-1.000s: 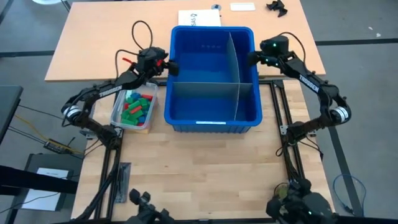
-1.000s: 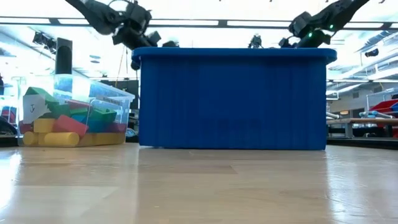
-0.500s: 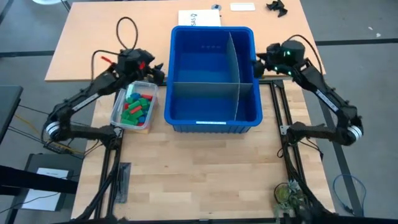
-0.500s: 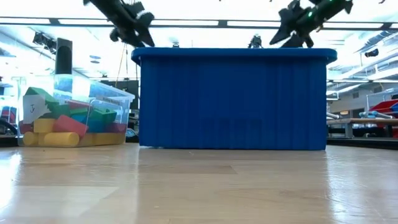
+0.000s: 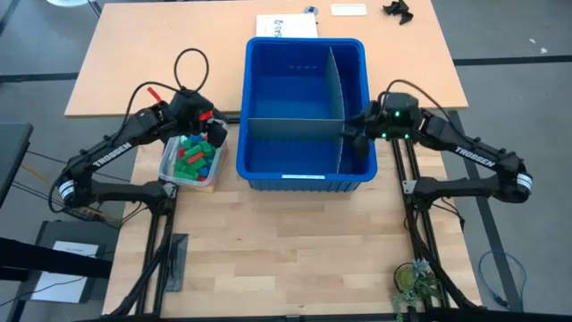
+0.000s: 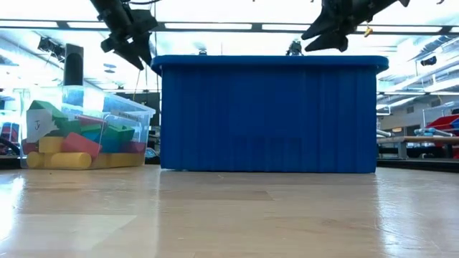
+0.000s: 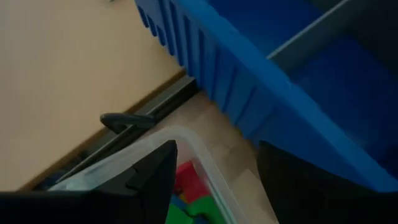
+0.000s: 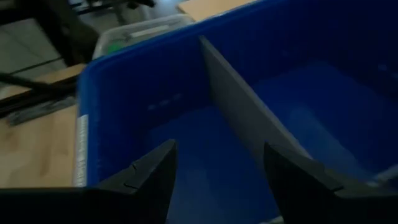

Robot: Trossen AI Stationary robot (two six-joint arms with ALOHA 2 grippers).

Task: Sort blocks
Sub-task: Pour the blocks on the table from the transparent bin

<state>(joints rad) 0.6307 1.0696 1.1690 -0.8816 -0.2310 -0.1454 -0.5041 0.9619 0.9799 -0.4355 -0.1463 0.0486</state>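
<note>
The blocks point(image 5: 191, 157), red, green, blue and yellow, lie piled in a small clear tub point(image 5: 169, 161) just left of the big blue bin point(image 5: 306, 170); the low view shows the blocks point(image 6: 72, 147) through the tub's wall. My left gripper point(image 5: 215, 134) hovers open over the tub's far right corner, with the tub's rim point(image 7: 186, 138) and a red block point(image 7: 186, 177) below it. My right gripper point(image 5: 351, 134) hangs open above the bin's right wall, pointing left across the grey divider point(image 8: 249, 109). Neither holds anything.
Grey dividers point(image 5: 332, 98) split the bin into three compartments. A white sheet point(image 5: 286, 27) and a small black part point(image 5: 398, 11) lie at the far edge. Black frame rails point(image 5: 407, 179) run beside the bin. Bare wood point(image 5: 286, 250) stretches toward the near edge.
My left gripper has drawn back from the bin's far left rim, going left and toward the near edge until it hangs over the tub. My right gripper has swung from the bin's far right corner toward the near edge along the right wall and turned toward the bin.
</note>
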